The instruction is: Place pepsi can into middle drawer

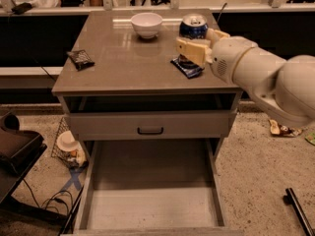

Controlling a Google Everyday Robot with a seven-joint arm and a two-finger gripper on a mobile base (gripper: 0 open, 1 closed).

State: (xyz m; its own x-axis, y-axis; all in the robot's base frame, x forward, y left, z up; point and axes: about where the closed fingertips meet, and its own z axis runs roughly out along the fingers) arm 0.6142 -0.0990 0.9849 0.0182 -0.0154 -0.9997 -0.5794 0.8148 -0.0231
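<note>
The pepsi can (193,26), dark blue with a silver top, is held between the fingers (191,50) of my gripper (203,41) above the right half of the cabinet top (123,68). The gripper is shut on the can, and the white arm reaches in from the right. The can hangs just over a flat blue snack packet (185,68). The middle drawer (152,205) stands pulled out at the bottom of the view, with a pale bare floor and low side walls, below and in front of the can.
A white bowl (146,23) sits at the back of the cabinet top and a dark packet (80,58) lies at its left. A shut drawer front with a small black handle (150,130) sits above the open drawer. A wire basket (66,146) and cables lie on the floor at left.
</note>
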